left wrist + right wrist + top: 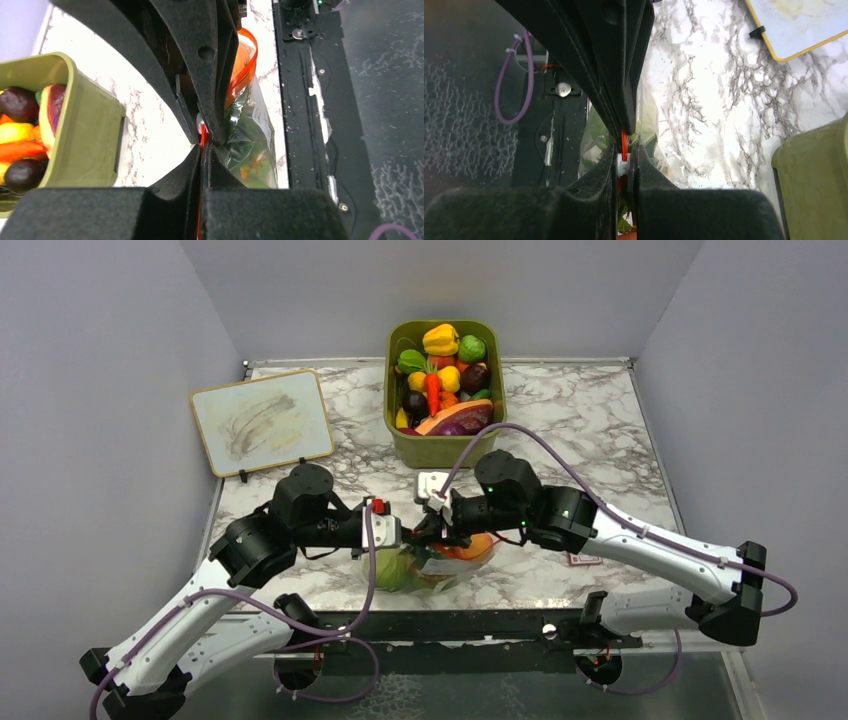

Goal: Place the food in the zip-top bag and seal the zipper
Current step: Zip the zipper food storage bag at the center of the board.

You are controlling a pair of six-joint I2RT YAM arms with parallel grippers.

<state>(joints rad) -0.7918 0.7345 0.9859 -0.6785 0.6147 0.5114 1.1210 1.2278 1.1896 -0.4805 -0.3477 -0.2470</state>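
I see the clear, crinkly zip-top bag (445, 575) standing mouth-up at the near edge of the worktop (600, 410). Inside it are a light-green cabbage ball (392, 568) and an orange fruit (472, 547). Its orange-red zipper (246, 60) gapes beside the fruit.

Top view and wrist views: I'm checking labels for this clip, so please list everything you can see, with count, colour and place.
zip-top bag: one, clear, near edge, centre.
zipper: one, orange-red, along the bag's mouth.
food: at least two pieces showing, light green and orange, inside the bag.
bin: one, olive green, far centre, holding toy produce.
board: one, white with yellow frame, far left.
table: one, grey-veined marble.
left hand: one, black, shut on the zipper.
right hand: one, black, shut on the zipper.
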